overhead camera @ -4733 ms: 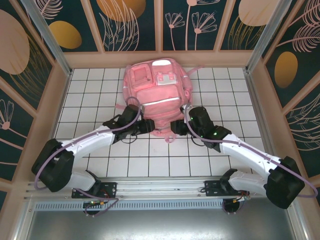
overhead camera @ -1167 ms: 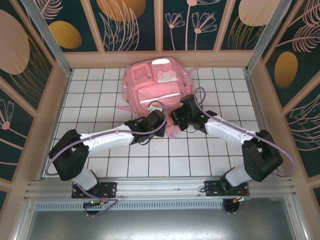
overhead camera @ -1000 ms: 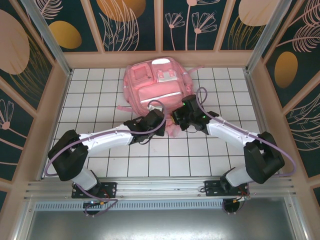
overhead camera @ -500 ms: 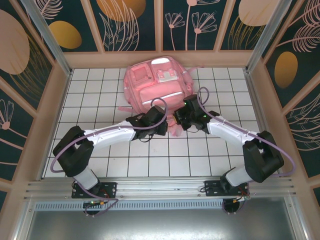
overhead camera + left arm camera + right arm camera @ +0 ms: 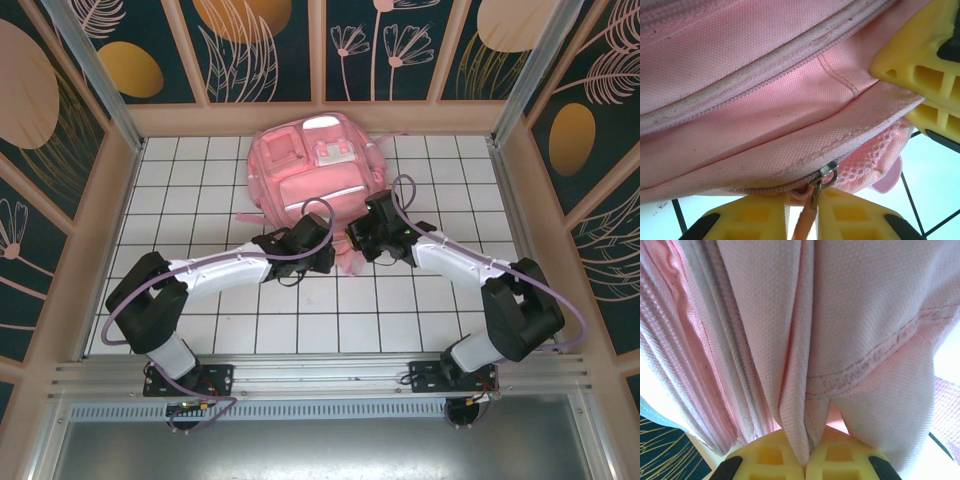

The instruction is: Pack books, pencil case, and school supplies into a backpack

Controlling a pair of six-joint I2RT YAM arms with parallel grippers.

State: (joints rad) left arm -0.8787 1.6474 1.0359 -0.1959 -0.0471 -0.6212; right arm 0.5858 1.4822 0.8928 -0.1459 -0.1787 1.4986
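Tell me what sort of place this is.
Probably a robot test booth: a gridded white table, patterned wall panels boxing it in, and two arms bolted to a rail, working on a pink backpack.

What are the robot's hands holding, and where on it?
The right gripper pinches a fold of the pink backpack at its near end. A zipper pull hangs between the left gripper's fingers, but a grip there cannot be told.

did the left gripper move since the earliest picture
Yes. The left gripper has shifted right along the backpack's near edge, from its left corner toward the middle.
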